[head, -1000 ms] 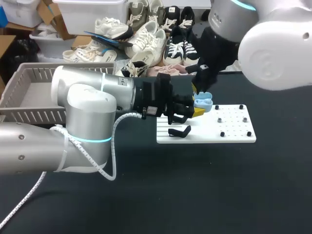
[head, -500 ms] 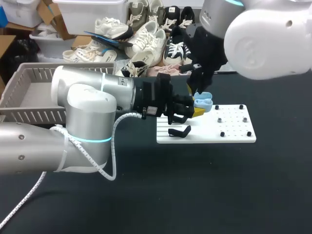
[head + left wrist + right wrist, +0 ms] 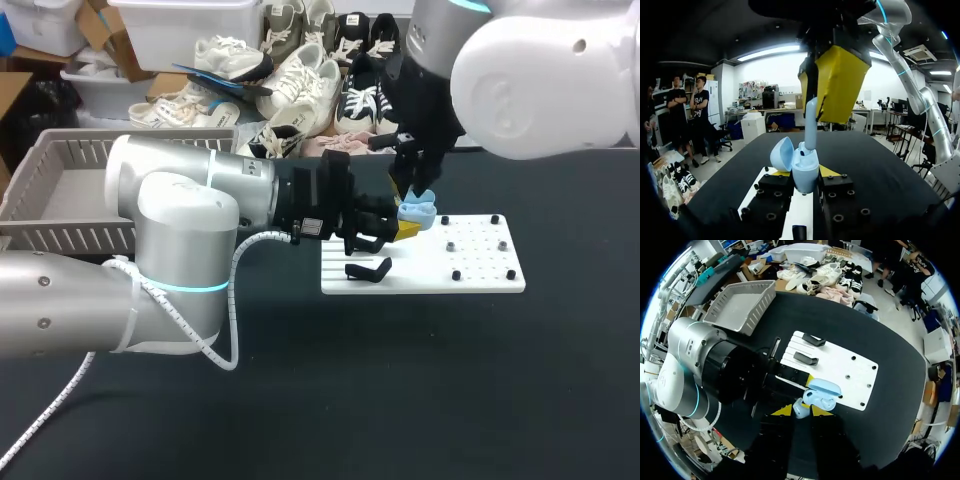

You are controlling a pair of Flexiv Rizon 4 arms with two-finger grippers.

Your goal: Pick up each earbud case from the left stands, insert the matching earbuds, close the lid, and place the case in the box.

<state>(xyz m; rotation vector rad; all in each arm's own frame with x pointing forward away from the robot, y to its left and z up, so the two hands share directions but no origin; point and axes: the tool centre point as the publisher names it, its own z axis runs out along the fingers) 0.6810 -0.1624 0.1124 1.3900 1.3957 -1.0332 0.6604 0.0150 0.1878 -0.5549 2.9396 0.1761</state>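
Observation:
A light blue earbud case [image 3: 804, 170] with its lid [image 3: 781, 153] open sits upright between the fingers of my left gripper [image 3: 804, 176], which is shut on it above the white stand board [image 3: 480, 275]. Directly over the case my right gripper [image 3: 832, 85] points down, shut on a light blue earbud [image 3: 811, 125] whose stem reaches into the case. In the right wrist view the earbud [image 3: 800, 409] shows between my right gripper's [image 3: 801, 411] yellow tips, beside the open case [image 3: 822, 395]. In the head view the case [image 3: 418, 212] lies under my right gripper [image 3: 412, 192], next to my left gripper [image 3: 405, 230].
Two black stands [image 3: 814, 340] [image 3: 805, 359] sit on the white board's [image 3: 840, 365] left part, with small pegs [image 3: 456, 275] on its right part. A grey slatted basket [image 3: 60, 190] stands at the table's far left. My left arm [image 3: 190, 200] stretches across from it.
My right arm has turned a little and come down slightly, keeping its gripper with the earbud right over the case. The left arm and case have stayed still.

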